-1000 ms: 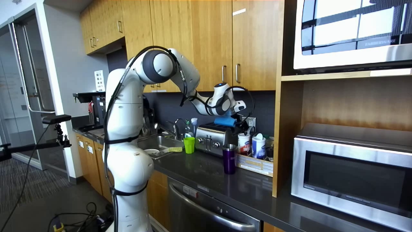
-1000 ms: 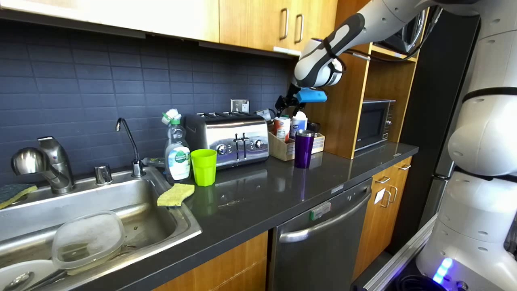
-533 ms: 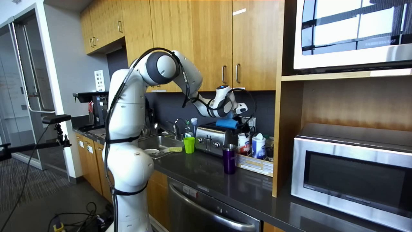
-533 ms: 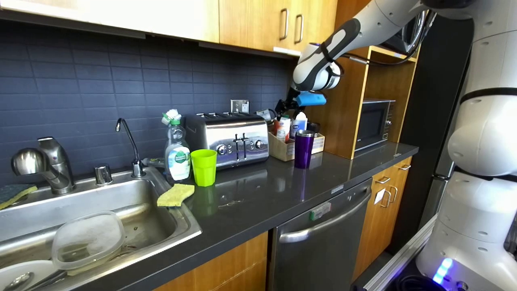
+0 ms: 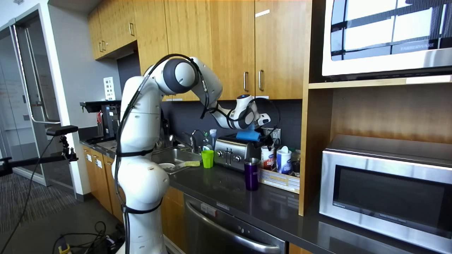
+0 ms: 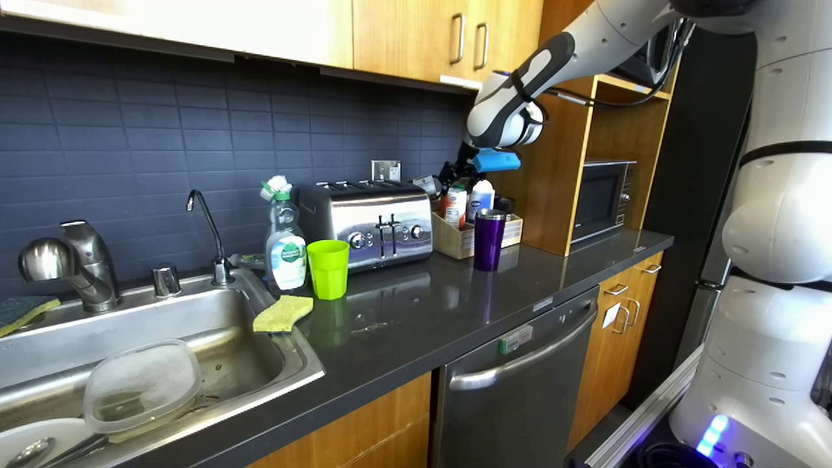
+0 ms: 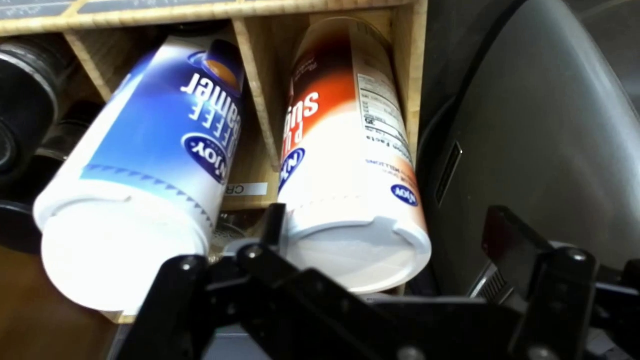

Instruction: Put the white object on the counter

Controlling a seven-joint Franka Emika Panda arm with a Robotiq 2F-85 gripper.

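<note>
Two white-lidded canisters stand in a wooden box on the dark counter (image 5: pixel 226 187), which also shows in an exterior view (image 6: pixel 416 318). The red-and-white sugar canister (image 7: pixel 350 125) shows in both exterior views (image 5: pixel 267 157) (image 6: pixel 456 207). The blue-and-white creamer canister (image 7: pixel 155 125) is beside it (image 5: pixel 283 161) (image 6: pixel 481 198). Which is the white object is not clear. My gripper (image 7: pixel 387 225) is open above the box (image 6: pixel 463 177). In the wrist view one finger is beside the sugar lid, between the canisters; the other is by the toaster, apart from the lid.
The wooden box (image 6: pixel 455 242) has dividers and dark jars. The toaster (image 6: pixel 383 224) stands close beside the box. A purple tumbler (image 5: pixel 251 176) stands in front of it. A green cup (image 6: pixel 328 268) and soap bottle (image 6: pixel 286 247) are near the sink (image 6: pixel 305 354). A wooden shelf panel (image 5: pixel 307 148) borders the box.
My open gripper has lowered slightly and shifted a little towards the toaster. The canisters, box and tumbler have not visibly moved.
</note>
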